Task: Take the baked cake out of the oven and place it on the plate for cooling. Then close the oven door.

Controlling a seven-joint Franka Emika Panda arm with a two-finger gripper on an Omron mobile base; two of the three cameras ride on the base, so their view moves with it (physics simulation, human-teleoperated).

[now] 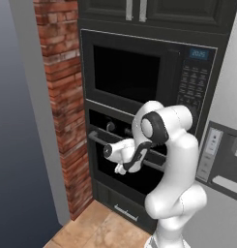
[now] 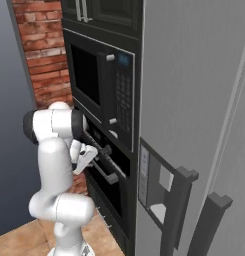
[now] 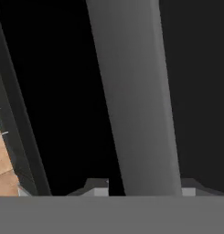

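While my jaws (image 3: 141, 189) pinch the grey handle (image 3: 136, 96) on the shut oven door (image 1: 134, 169), just below the microwave (image 1: 139, 72), opening comes first; next I should pull outward and down.

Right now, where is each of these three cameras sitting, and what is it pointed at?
Left base view: behind the arm, left side, facing the oven and microwave; the white arm rises lower right.
Right base view: behind, right side, seeing the same oven front obliquely; the arm rises lower left.
Hand view: on the hand, close on the door handle running between the gripper tips.
Both base views share the handle and arm.
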